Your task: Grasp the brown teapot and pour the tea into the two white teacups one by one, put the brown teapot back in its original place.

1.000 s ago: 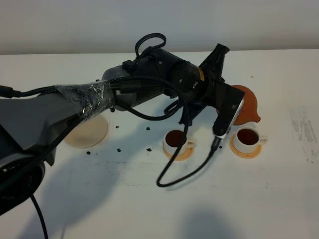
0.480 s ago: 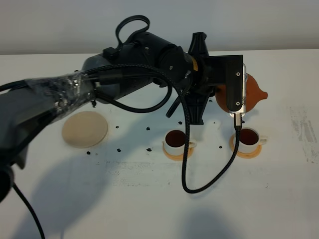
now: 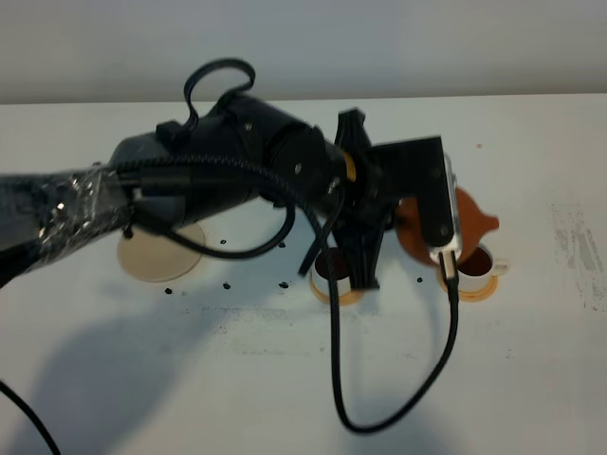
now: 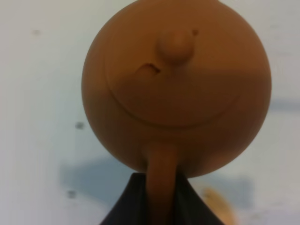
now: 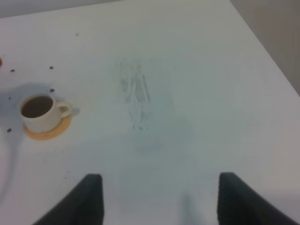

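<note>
The brown teapot [image 3: 471, 219] hangs about level in the air, just above and behind the right white teacup [image 3: 474, 270]. My left gripper [image 4: 160, 190] is shut on its loop handle; the left wrist view shows the lid knob and round body [image 4: 176, 89] from close behind. The left white teacup [image 3: 329, 268] holds dark tea and is partly hidden by my arm. Both cups sit on orange coasters. The right cup [image 5: 40, 112] also holds tea. The pale beige coaster [image 3: 156, 256] lies far left, half hidden. My right gripper [image 5: 159, 201] is open and empty over bare table.
A black cable [image 3: 398, 408] loops down from the left wrist camera to the table in front of the cups. Dark specks [image 3: 228, 282] are scattered between the beige coaster and the cups. Grey scuff marks [image 3: 579, 251] lie at the right of the table.
The teapot was tipped spout-down over the right cup, then was lifted and levelled, and has now come down a little. My left arm has swung leftward. The right cup stays full.
</note>
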`<state>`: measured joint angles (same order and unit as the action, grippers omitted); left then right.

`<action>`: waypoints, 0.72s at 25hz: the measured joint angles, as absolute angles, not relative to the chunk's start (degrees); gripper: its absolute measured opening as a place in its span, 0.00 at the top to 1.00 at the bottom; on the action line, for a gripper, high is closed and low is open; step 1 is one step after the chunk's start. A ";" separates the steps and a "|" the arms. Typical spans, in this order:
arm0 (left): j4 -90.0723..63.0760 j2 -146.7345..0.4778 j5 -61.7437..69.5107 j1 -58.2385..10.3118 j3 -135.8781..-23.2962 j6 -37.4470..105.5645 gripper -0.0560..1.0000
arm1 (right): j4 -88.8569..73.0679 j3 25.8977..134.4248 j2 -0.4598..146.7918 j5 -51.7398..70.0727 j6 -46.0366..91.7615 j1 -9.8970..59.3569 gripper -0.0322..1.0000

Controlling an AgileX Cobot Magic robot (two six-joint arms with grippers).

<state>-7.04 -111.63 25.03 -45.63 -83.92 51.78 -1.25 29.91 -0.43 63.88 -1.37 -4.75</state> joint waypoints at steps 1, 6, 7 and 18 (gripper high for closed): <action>-7.35 -111.30 24.95 -45.94 -82.94 51.51 0.88 | -1.25 29.91 -0.43 63.88 -1.37 -4.75 0.47; -8.62 -110.99 24.57 -46.37 -78.27 50.72 0.88 | -1.25 29.91 -0.43 63.88 -1.37 -4.75 0.47; -8.74 -110.99 24.64 -46.55 -77.58 50.72 0.88 | -1.25 29.91 -0.43 63.88 -1.37 -4.75 0.47; -11.18 -112.52 22.76 -48.06 -74.44 50.65 0.88 | -1.25 29.91 -0.43 63.88 -1.37 -4.75 0.47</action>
